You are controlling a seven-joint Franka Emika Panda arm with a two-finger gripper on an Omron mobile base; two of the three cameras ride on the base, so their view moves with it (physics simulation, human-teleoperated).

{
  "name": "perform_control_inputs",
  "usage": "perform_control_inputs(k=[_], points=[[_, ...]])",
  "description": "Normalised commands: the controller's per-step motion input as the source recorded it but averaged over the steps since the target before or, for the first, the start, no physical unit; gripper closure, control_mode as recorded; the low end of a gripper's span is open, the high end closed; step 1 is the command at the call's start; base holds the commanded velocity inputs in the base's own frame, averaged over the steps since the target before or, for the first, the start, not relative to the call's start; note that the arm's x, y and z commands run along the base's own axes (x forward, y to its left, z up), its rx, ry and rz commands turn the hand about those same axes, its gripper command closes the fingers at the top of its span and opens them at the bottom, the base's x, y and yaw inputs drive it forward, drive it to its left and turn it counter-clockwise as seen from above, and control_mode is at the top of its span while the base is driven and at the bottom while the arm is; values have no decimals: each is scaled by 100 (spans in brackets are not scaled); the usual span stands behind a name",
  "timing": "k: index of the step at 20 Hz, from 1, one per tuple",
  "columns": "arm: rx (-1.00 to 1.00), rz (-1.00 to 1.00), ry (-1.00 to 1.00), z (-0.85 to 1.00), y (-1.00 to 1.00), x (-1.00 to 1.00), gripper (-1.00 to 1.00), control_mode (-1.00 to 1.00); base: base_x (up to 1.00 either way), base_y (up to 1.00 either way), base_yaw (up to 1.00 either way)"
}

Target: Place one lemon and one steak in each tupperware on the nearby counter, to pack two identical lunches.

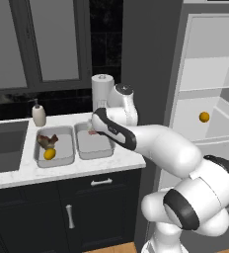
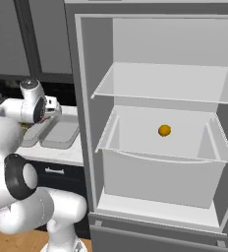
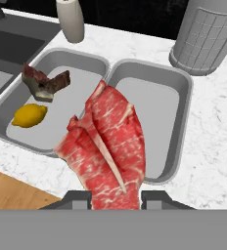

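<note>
— What did I have in the gripper (image 3: 116,200) right then?

— A raw red steak (image 3: 108,146), marbled white, clamped between my fingertips and hanging over the two grey tupperware trays on the marble counter (image 1: 82,168).

— Where were the trays?

— Side by side, touching. The left tupperware (image 3: 61,105) held a lemon (image 3: 29,115) and a darker steak (image 3: 43,83). The right tupperware (image 3: 157,117) lay under my steak with only bare grey floor showing.

— Anything around them?

— A soap dispenser (image 1: 38,114) stood behind the left tray, a paper towel roll (image 3: 211,36) behind the right. Another lemon (image 2: 164,130) sat on a shelf of the open fridge (image 2: 150,98).
</note>
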Motion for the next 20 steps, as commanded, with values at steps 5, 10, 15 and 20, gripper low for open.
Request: perform_control_inputs(k=[5,10,15,20], points=[[0,-6,11,-36,19,47,100,-100,0,0,0],[-14,-4,11,-76,35,68,100,-100,0,0,0],[-5,-6,0,-48,15,37,100,-100,0,0,0],[0,-5,0,-30,11,23,100,-100,0,0,0]])
